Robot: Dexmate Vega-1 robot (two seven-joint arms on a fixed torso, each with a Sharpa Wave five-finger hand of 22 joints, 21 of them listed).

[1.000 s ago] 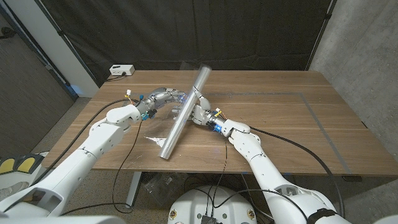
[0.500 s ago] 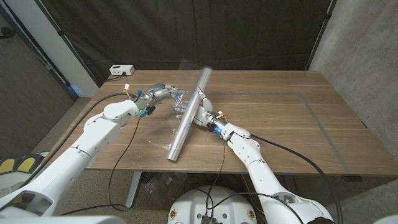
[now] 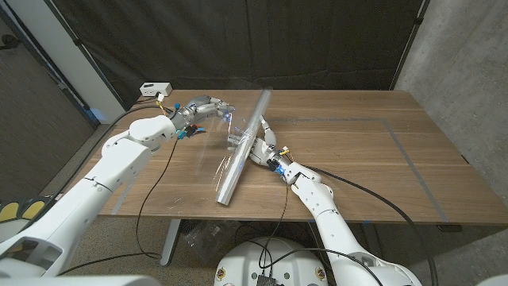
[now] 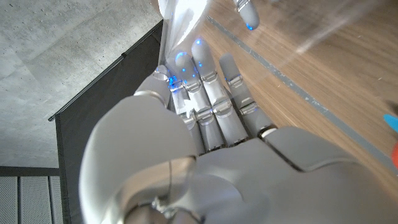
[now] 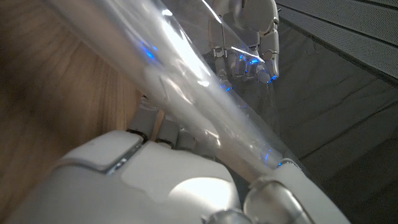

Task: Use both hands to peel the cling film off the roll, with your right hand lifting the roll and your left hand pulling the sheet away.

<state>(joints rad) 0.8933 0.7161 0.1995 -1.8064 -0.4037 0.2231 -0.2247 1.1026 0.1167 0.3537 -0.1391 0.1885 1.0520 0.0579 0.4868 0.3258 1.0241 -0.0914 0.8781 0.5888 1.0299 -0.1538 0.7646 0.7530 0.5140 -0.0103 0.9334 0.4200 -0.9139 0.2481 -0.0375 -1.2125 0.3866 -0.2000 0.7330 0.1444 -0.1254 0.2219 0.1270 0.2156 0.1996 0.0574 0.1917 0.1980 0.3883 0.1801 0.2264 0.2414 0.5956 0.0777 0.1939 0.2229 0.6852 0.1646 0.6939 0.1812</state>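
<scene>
Cling film (image 3: 213, 151), clear and nearly invisible but for faint glints, stretches in a thin sheet above the wooden surface (image 3: 357, 151) between the robot's two hands. At left, the left hand (image 3: 208, 110) pinches the free edge of the sheet between closed fingertips (image 4: 186, 65), the film showing white and crumpled where it gathers there. At centre, the roll (image 3: 244, 148), a long, stiff, glossy tube, is held slanted and clear of the surface, its near end low and its far end high. The right hand (image 3: 258, 148) holds the roll's middle, fingers part open beneath it.

The sheet looks feather-light, soft and clingy, and is judged likely to stretch, tear or fold back on itself if pulled by a single corner; a hold across a gathered stretch of its edge seems safer. The roll appears light and rigid but slick, so a mid-length grip balances it best, though it may turn in the palm as the film pays out. Behind the matte, grained surface hangs a dark curtain (image 3: 317, 40), with a small white box (image 3: 155, 90) at the far left corner.
</scene>
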